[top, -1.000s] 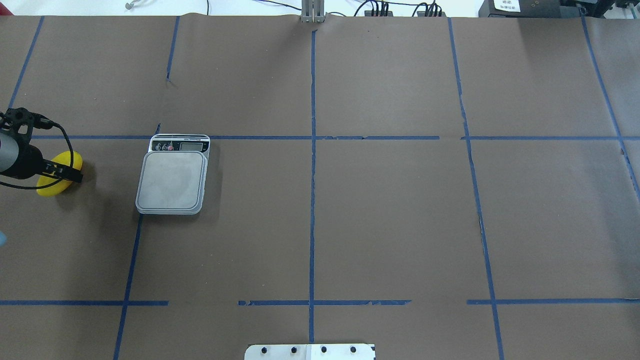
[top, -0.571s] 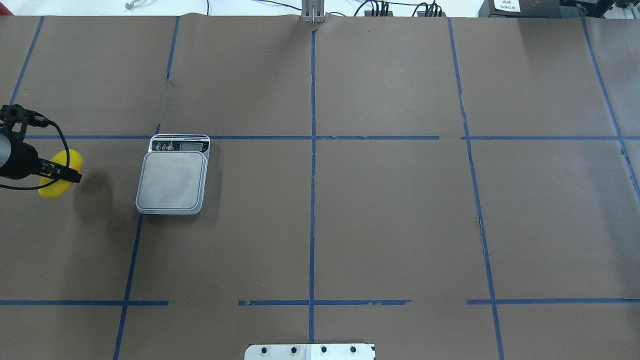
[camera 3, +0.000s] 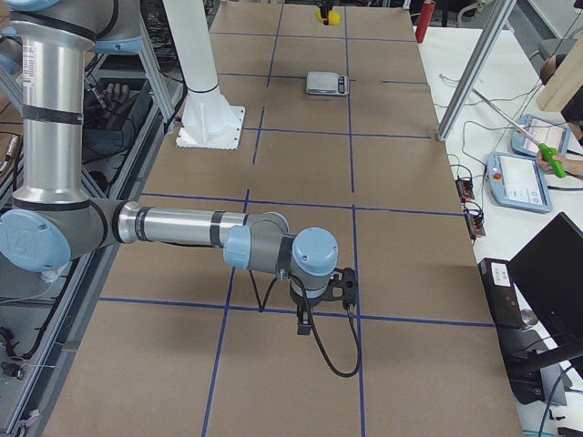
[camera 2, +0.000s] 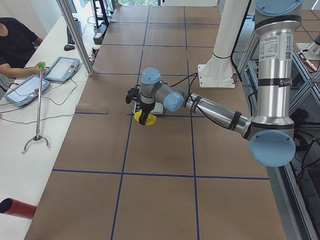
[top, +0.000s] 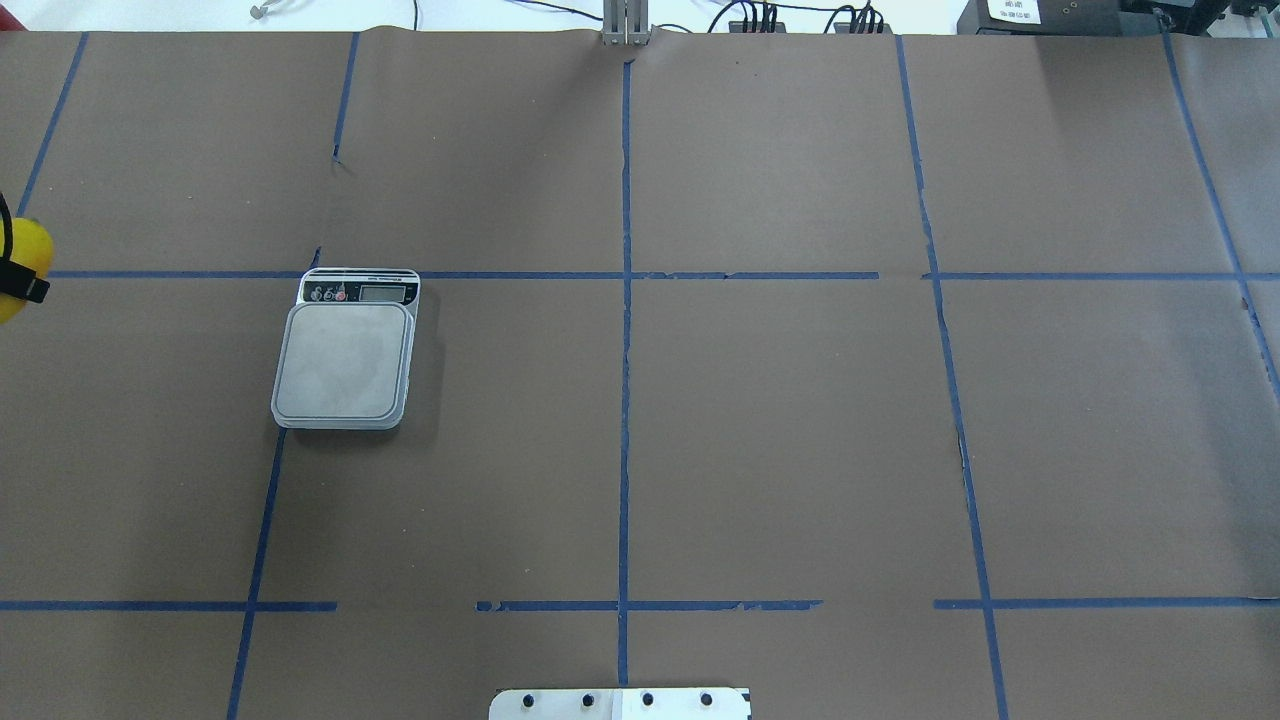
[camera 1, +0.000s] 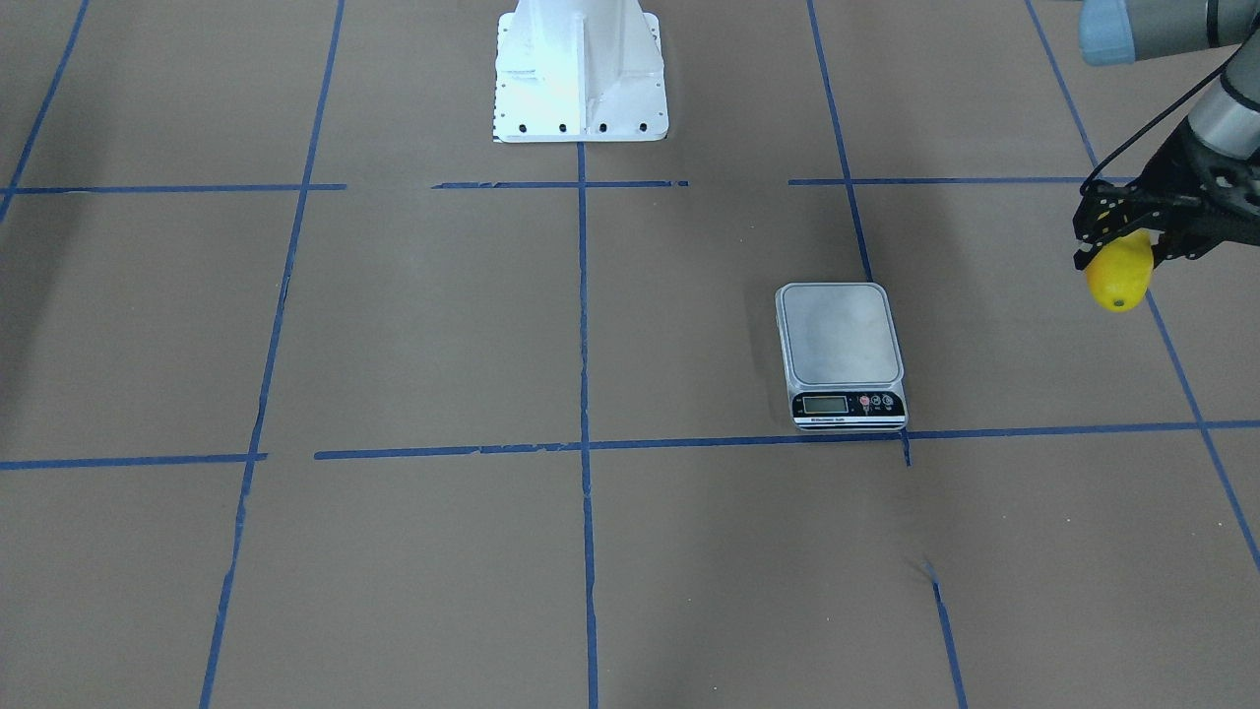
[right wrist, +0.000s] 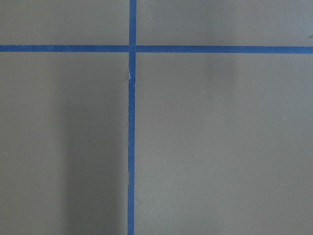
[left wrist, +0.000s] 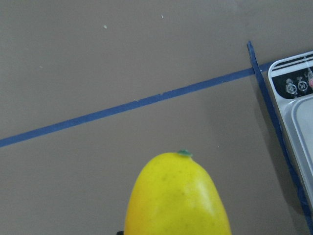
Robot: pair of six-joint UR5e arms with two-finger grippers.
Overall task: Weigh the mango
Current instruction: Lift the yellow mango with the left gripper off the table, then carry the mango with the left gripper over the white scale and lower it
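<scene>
left gripper (camera 1: 1115, 239) was clamped round mango (camera 1: 1119, 276), aloft | needed: carry over kitchen scale (camera 1: 840, 333), set centred on platform (display uncovered), release low | right gripper (camera 3: 344, 286): open, empty

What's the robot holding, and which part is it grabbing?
The left gripper holds the mango, pinched round its middle; the stem tip hangs free below.
</scene>
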